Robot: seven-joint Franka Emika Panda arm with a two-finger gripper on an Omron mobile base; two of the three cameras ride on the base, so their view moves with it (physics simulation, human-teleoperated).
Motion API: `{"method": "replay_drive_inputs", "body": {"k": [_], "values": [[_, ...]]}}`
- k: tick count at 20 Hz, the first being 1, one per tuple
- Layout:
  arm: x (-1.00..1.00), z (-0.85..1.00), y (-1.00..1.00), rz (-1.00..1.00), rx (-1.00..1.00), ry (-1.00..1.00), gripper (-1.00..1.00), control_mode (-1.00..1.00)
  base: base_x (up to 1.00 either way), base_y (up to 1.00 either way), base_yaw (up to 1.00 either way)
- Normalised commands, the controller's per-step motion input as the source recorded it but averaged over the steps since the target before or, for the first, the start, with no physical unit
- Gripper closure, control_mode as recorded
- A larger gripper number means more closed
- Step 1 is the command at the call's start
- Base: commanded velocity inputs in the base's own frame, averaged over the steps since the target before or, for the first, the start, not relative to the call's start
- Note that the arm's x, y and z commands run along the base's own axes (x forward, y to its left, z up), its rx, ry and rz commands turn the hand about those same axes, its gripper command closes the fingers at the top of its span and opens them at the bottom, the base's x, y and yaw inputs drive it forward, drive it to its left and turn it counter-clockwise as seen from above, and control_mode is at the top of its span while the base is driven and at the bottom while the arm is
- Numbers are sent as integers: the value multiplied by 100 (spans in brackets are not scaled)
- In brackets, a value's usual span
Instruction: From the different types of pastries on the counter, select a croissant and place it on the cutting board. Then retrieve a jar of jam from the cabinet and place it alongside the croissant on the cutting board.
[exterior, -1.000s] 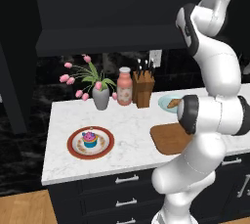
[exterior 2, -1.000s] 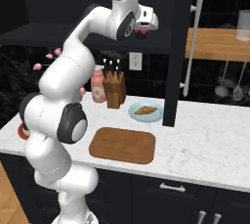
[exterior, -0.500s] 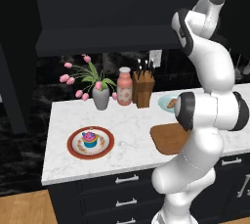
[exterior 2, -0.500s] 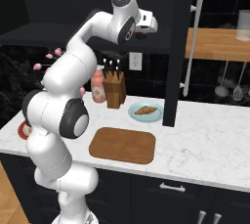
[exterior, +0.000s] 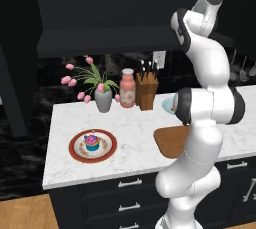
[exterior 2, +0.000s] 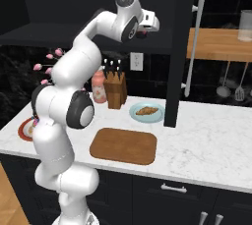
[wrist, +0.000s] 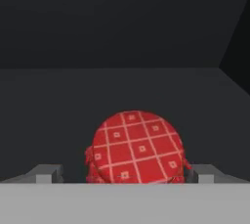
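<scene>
While the arm is reaching high into the dark cabinet [exterior 2: 98, 3] above the counter [exterior 2: 216, 145], the gripper [wrist: 136, 175] is sitting right at the jar of jam [wrist: 135, 147], whose red checked lid is showing between the two fingertips [wrist: 46, 173] in the hand view. The fingers are standing wide apart, one at each side of the jar; whether they are touching it cannot be told. The jar is resting on the cabinet's dark floor, near its front.

Down on the counter, the cutting board [exterior 2: 124, 145] is lying bare near the front edge, just ahead of the robot's base. The croissant [exterior 2: 146, 110] is lying on a light blue plate [exterior 2: 158, 116] behind the board, toward the back wall. A knife block [exterior 2: 114, 90] and a pink bottle [exterior 2: 99, 88] are standing beside that plate. Farther toward the counter's left end, a vase of pink tulips [exterior: 100, 90] is standing at the back, and the cupcake [exterior: 91, 141] is sitting on a red-rimmed plate [exterior: 75, 150] near the front edge.
</scene>
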Motion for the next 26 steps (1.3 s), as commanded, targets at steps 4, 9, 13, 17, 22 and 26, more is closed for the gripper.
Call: {"method": "replay_drive_inputs", "body": {"k": [4,9,13,17,22,26], "values": [[31,1,-25,3,0,0,-100,-100,0,0,0],[5,0,-30,6,1,1,-100,-100,0,0,0],[0,0,-16,7,0,2,100,-100,0,0,0],[0,-2,0,4,6,4,100,-100,0,0,0],[0,-12,0,6,10,7,100,-100,0,0,0],[-43,2,3,6,2,-2,100,-100,0,0,0]]}}
